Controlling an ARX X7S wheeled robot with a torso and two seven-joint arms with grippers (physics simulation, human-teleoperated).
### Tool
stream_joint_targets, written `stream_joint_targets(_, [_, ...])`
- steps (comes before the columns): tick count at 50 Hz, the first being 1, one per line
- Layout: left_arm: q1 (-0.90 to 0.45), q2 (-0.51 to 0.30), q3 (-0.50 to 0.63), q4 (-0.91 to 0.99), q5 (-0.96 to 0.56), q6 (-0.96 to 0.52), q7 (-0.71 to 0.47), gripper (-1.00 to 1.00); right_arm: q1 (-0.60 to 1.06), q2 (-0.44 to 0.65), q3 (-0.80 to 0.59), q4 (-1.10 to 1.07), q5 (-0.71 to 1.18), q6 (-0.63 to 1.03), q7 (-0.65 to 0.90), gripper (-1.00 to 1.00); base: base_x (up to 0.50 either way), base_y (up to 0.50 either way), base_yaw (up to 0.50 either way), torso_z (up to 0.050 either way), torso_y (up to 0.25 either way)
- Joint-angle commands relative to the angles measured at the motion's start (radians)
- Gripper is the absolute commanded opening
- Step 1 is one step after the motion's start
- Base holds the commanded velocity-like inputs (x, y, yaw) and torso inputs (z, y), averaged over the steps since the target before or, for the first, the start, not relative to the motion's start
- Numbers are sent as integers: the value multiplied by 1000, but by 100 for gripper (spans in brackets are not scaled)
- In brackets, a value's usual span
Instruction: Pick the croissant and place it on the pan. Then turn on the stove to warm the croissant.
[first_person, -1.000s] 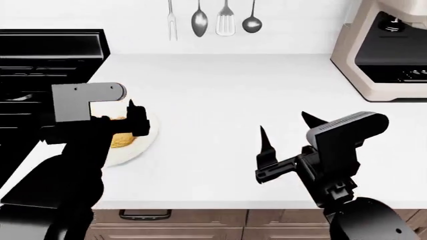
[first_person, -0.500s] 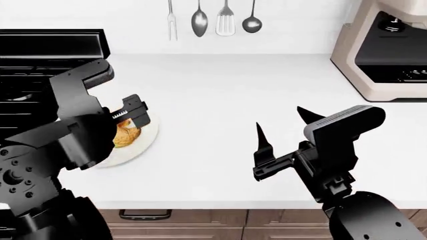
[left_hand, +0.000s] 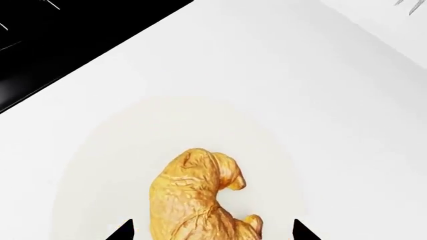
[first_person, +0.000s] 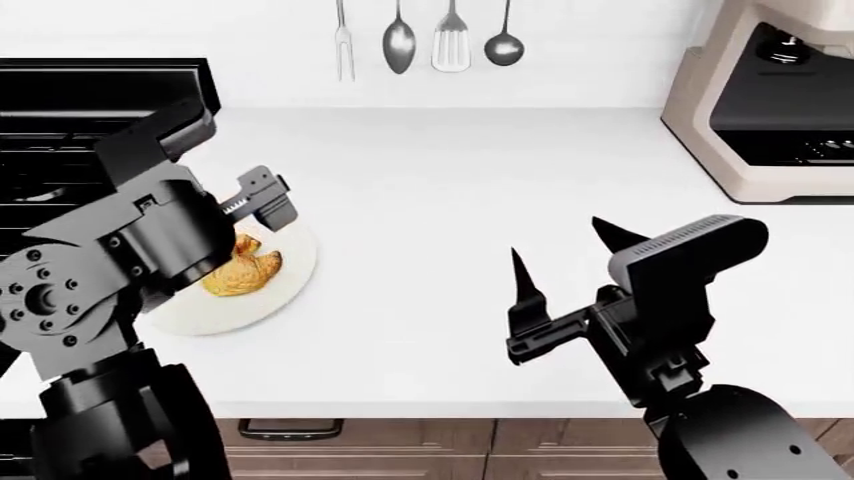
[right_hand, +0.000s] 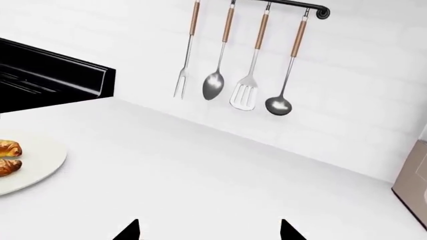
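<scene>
Croissant (left_hand: 200, 197) pickup: left fingers (left_hand: 124, 231) wide, straddling it on plate (left_hand: 100, 165); next, lower and close.

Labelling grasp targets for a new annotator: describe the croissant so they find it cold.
Start at the black stove at the counter's far left. Just beside it on the white counter lies a round white plate, under the left gripper. The croissant is the only thing on the plate: a golden-brown, curved, ridged pastry.
</scene>
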Motion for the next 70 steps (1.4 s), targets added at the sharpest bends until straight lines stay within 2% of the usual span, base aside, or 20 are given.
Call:
stream_joint_targets(1, [-20,-16,62,-109,105,145,55,100,-15,3,12,15,8,-25,-7,100,0,0,0,0,0])
stream_joint_targets(6, [-33,-7,73,-144,127,180,59,100,-14,2,17,33,13,-42,-15,100,0,0,0,0,0])
stream_joint_targets(15, [-10,49,2,-112,85,247,-18,100,-12,7,21,49,23,-62,-29,100,0,0,0,0,0])
stream_joint_targets(24, [-1,46,4,-109,72,309,-52,100,-21,11,28,43,33,-69,-33,100,0,0,0,0,0])
stream_joint_targets(34, [-53,17,71,-215,138,363,-20,100,-33,0,27,82,32,-108,-39,100,0,0,0,0,0])
stream_joint_targets(50, [-41,-2,116,-355,206,460,51,100,-36,2,24,111,30,-128,-40,100,0,0,0,0,0])
stream_joint_targets(70, [-52,-9,167,-405,232,485,81,100,-50,6,36,123,36,-149,-36,100,0,0,0,0,0])
